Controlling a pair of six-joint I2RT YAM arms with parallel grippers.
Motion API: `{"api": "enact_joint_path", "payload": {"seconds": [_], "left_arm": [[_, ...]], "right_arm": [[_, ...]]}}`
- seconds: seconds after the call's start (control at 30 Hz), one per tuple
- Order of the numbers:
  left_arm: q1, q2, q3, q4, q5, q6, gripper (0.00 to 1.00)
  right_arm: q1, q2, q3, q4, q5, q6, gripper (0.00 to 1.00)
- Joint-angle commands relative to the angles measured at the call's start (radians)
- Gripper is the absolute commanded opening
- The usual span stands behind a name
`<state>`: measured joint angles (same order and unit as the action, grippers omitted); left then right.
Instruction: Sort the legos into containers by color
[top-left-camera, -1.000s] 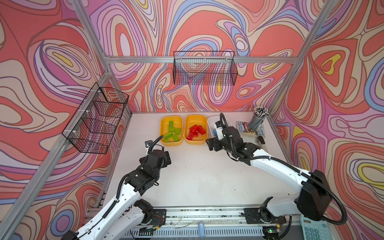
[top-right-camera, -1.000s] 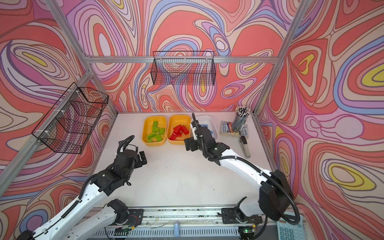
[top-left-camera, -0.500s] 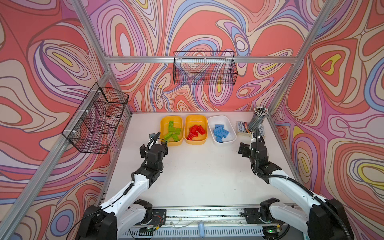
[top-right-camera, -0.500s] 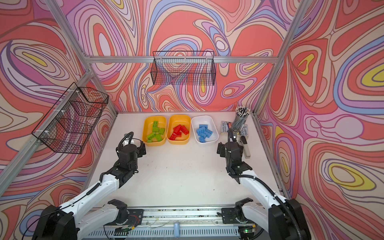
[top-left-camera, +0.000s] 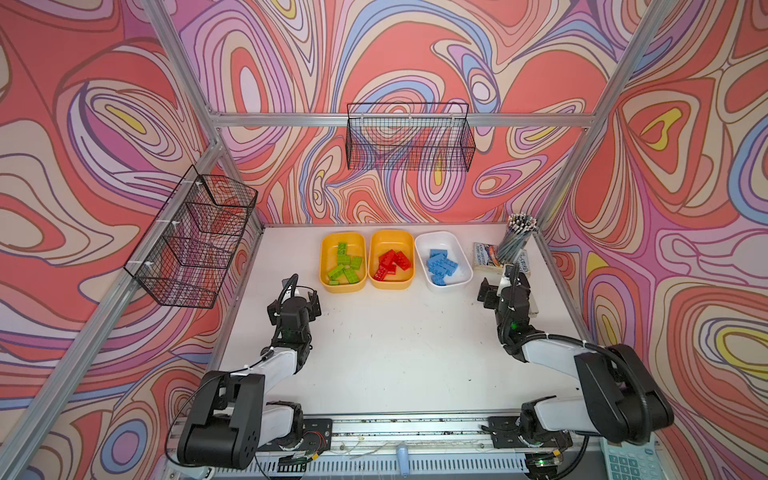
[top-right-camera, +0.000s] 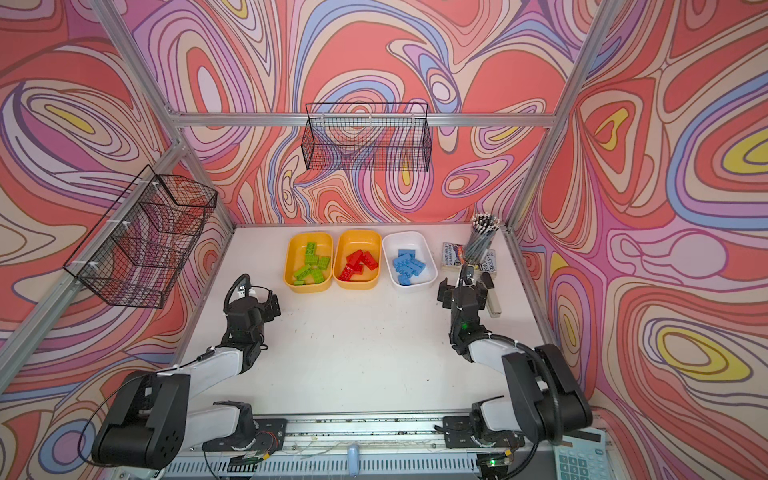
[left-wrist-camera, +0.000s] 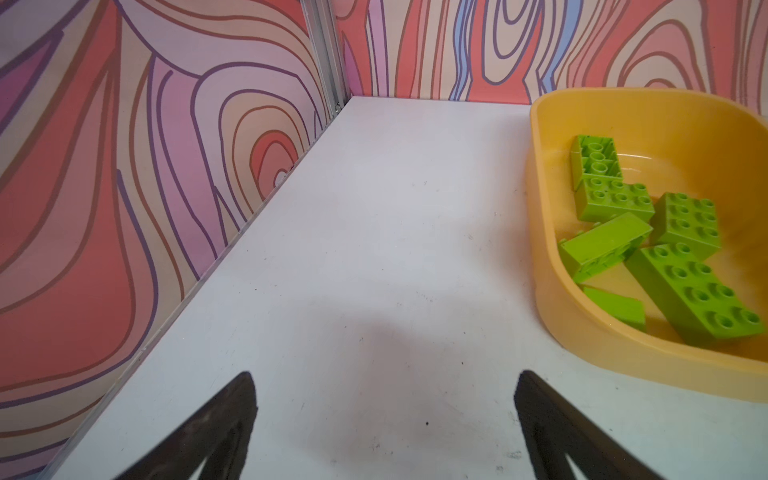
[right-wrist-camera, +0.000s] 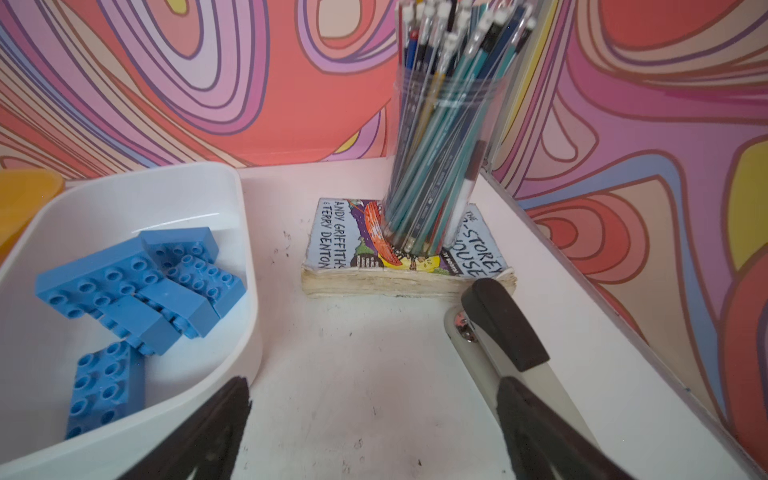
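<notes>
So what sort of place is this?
Probably a robot testing booth: two robot arms at a white table, boxed in by an aluminium frame with swirly printed walls, legos sorted into tubs.

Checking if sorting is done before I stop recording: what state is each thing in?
Green legos, all in the left yellow tub.
Red legos, all in the middle yellow tub.
Blue legos, all in the white tub.
Left gripper, open, empty.
Right gripper, open, empty.
Pencil cup, upright, full, standing on the book.
Book, closed, lying flat.
Stapler, shut, lying on the table.
</notes>
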<state>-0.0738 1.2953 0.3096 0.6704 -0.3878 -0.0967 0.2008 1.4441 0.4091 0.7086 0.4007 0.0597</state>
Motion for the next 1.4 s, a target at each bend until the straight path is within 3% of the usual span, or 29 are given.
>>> {"api": "enact_joint_path", "payload": {"seconds": [0.0,0.17,0.27,0.3,0.33,0.4,0.43,0.47,0.5,0.57,0.67,0.73,1.37], "left_arm": [[0.012,0.030,-0.015,0.166,0.045,0.022,1.00],[0.038,0.169,-0.028,0.339,0.121,0.032,1.00],[0.039,0.210,0.031,0.249,0.174,0.043,1.00],[0.039,0.257,0.035,0.304,0.182,0.057,1.00],[0.040,0.256,0.047,0.267,0.213,0.068,1.00],[0.042,0.234,0.071,0.191,0.228,0.061,1.00],[0.042,0.260,0.053,0.278,0.226,0.071,1.00],[0.042,0.251,0.054,0.247,0.224,0.064,1.00],[0.042,0.231,0.071,0.178,0.226,0.058,1.00],[0.042,0.253,0.055,0.259,0.220,0.064,1.00],[0.040,0.234,0.066,0.198,0.221,0.059,1.00],[0.040,0.251,0.053,0.260,0.219,0.066,1.00],[0.040,0.246,0.059,0.241,0.217,0.061,1.00]], "right_arm": [[-0.008,0.100,0.002,0.201,-0.048,-0.056,0.98],[-0.012,0.127,-0.032,0.318,-0.046,-0.105,0.98],[-0.019,0.220,-0.090,0.551,-0.025,-0.125,0.98],[-0.032,0.219,-0.097,0.546,-0.031,-0.098,0.98],[-0.069,0.209,-0.097,0.510,-0.093,-0.068,0.98],[-0.095,0.288,-0.088,0.599,-0.096,-0.055,0.98],[-0.102,0.259,-0.055,0.465,-0.116,-0.037,0.98],[-0.117,0.258,-0.023,0.405,-0.147,-0.028,0.98],[-0.127,0.274,-0.022,0.438,-0.164,-0.026,0.98],[-0.129,0.268,-0.023,0.431,-0.168,-0.026,0.98],[-0.129,0.271,-0.023,0.436,-0.167,-0.028,0.98],[-0.131,0.267,-0.023,0.429,-0.166,-0.027,0.98],[-0.129,0.266,-0.024,0.434,-0.160,-0.032,0.98]]}}
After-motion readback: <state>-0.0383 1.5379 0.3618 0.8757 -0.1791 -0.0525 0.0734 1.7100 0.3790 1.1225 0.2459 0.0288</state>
